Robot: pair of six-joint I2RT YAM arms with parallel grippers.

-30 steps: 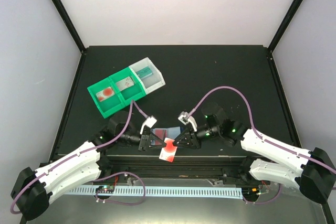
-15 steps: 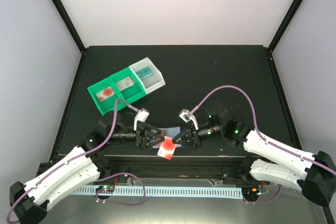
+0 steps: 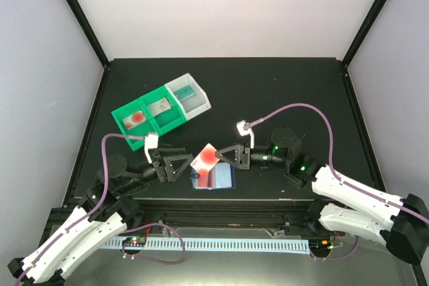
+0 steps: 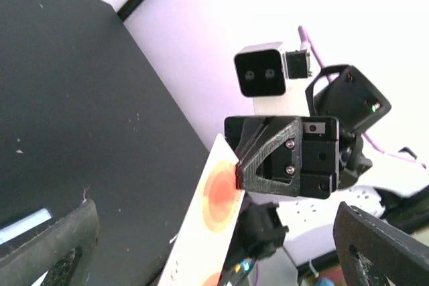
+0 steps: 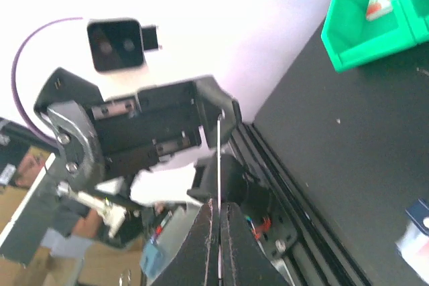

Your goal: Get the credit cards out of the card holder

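Pinched by one edge in the right gripper (image 3: 219,157), fingers shut flat on it, and lifted at a tilt high above the card holder (image 3: 216,179) — a whitish credit card (image 3: 206,159) with a red-orange patch, by the look of it fully out of the sleeve and kept raised so as not to drag on the sleeve's mouth. Seen edge-on from the right wrist as a thin pale line running up from between the closed fingertips. Lying flat on the black table (image 3: 281,92) near its front edge, the card holder, directly below the card and between the two grippers; probably left free there as no longer in need of steadying. Spread wide and gripping nothing, the left gripper (image 3: 181,167), just left of the sleeve and apart from it, pointed across at the card. Reaching in low from the left, forearm sloping up towards the wrist; mirrored on the right by an arm stretched inward, wrist about level, fingers aimed leftward. Farther back on the left, a green tray (image 3: 167,127) with a white end bin (image 3: 198,107), three stowed cards (image 3: 136,118) in its compartments — likely the drop place for this one. No telling from these views about anything more inside the sleeve
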